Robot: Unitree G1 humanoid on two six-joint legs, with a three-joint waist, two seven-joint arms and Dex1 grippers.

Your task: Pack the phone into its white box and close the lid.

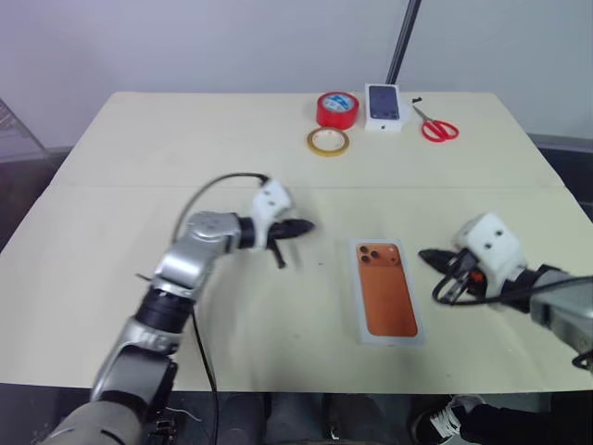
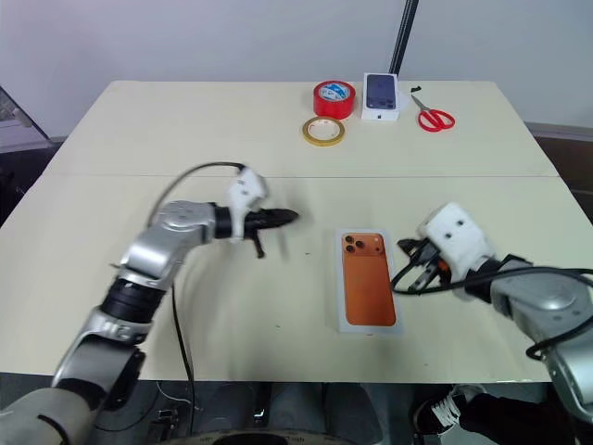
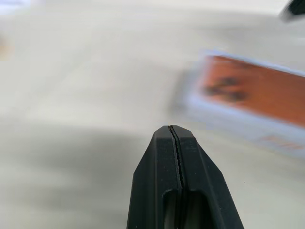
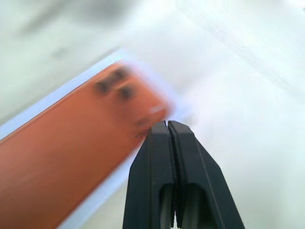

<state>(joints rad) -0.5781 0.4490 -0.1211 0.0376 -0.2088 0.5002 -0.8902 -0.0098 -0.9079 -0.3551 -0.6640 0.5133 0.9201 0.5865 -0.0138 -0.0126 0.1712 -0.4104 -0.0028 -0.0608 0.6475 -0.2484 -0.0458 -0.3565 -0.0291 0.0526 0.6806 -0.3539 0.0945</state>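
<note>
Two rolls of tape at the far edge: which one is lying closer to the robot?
The yellow tape roll, thin and flat; the red tape roll is thicker and sits beyond it, beside the small white box.

No legible text, brand, number or sign on any item. The lid (image 1: 387,291), lower centre of the frame, carries a printed orange phone picture without readable lettering. The small white box (image 1: 384,106), upper centre, shows a dark phone picture; any print there is too small to read
</note>
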